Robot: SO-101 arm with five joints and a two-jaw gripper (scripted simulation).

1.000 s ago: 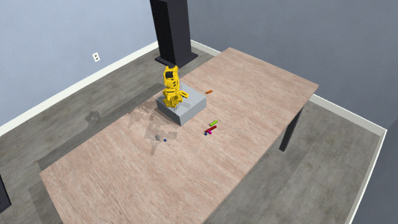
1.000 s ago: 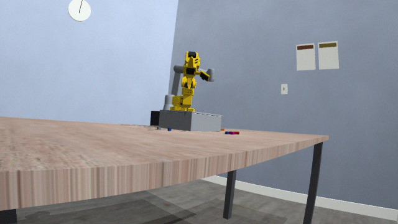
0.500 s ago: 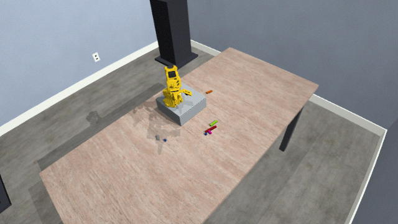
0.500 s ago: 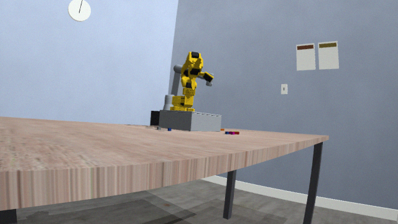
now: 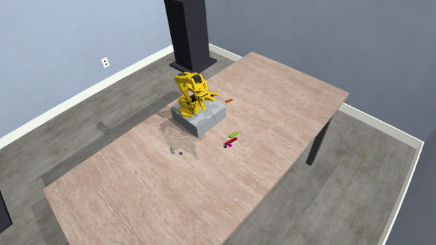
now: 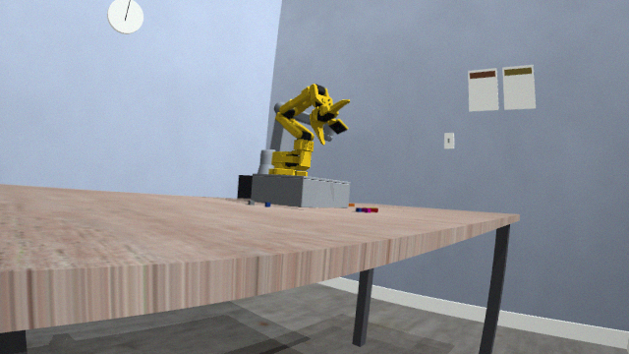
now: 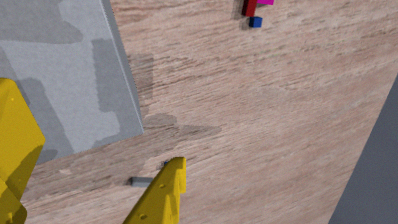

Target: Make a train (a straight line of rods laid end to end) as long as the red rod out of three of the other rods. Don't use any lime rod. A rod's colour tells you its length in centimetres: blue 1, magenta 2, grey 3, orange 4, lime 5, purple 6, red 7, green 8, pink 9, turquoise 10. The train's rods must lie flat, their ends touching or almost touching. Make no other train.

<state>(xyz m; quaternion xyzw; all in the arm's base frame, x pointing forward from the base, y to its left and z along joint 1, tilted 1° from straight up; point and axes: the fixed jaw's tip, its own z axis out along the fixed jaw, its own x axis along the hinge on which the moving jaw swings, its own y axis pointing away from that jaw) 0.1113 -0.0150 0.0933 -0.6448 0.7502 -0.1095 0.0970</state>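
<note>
Yellow pincer (image 5: 212, 101) (image 6: 336, 121) (image 7: 107, 170) wide open, gripping nothing; no readable lettering on rods, wall sheets (image 6: 483, 93) too small to read

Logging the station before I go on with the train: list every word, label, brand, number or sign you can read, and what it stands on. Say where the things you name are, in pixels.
No text is readable in any view.
Two white paper sheets with coloured top bands (image 6: 483, 93) (image 6: 519, 90) on the wall: no lettering can be made out.
Round white wall clock (image 6: 119, 21): no numerals can be made out.
</note>
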